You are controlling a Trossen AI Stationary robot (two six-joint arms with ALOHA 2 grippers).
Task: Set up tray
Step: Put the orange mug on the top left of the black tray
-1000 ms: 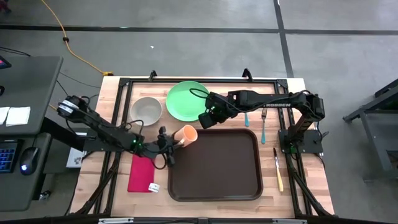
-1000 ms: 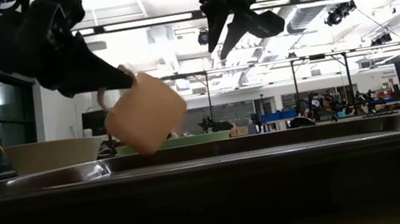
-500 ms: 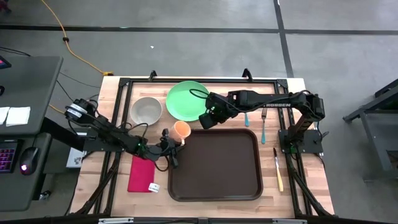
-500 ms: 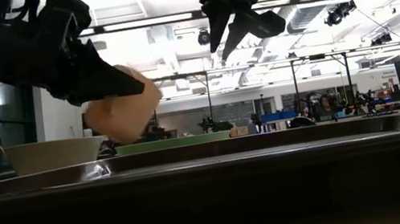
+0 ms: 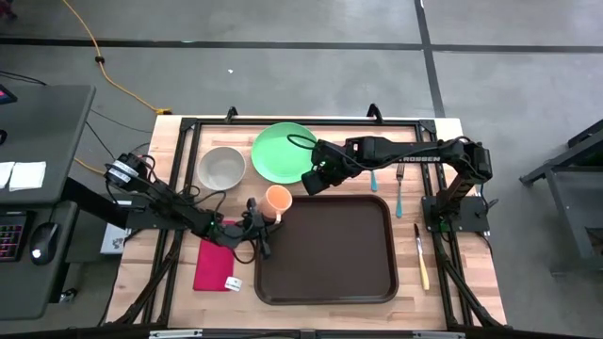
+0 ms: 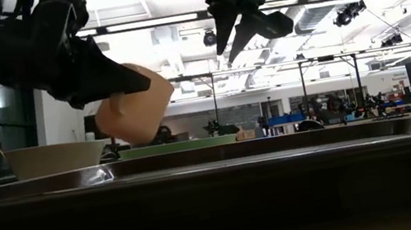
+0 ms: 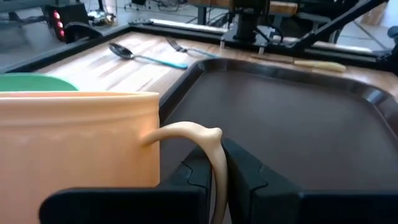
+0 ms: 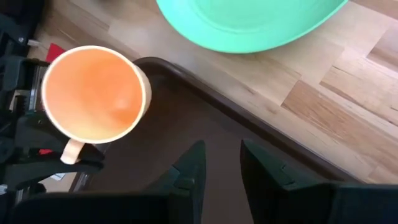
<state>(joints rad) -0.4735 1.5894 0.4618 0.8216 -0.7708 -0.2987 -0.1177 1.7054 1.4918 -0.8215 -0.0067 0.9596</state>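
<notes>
The dark brown tray [image 5: 325, 247] lies flat on the wooden table and fills the foreground of the low view [image 6: 280, 161]. My left gripper [image 5: 256, 218] is shut on an orange cup [image 5: 277, 199], which hangs in the air by the tray's far left corner [image 8: 149, 65], its mouth facing up. The cup also shows in the low view [image 6: 135, 102] and the left wrist view [image 7: 74, 143]. My right gripper [image 5: 311, 179] hovers open above the tray's far edge [image 8: 221, 168] and touches nothing. My left gripper pinches the cup's handle [image 7: 214, 152] between its two fingers [image 7: 249, 180], coming nearly level from the table's left side. The cup is lifted clear of the tray and table [image 6: 135, 102], slightly tilted, with the handle toward the gripper [image 8: 71, 149].
A round green plate [image 5: 285, 151] and a grey bowl [image 5: 221, 168] sit beyond the tray. A red cloth [image 5: 215, 262] lies left of it. A spoon [image 5: 373, 177], a fork [image 5: 399, 188] and a knife [image 5: 421, 256] lie to the right. The tray's inside is bare.
My left gripper has turned the cup from tipped on its side, mouth toward the right, to nearly upright, mouth up. It has kept the cup at nearly the same place and height.
</notes>
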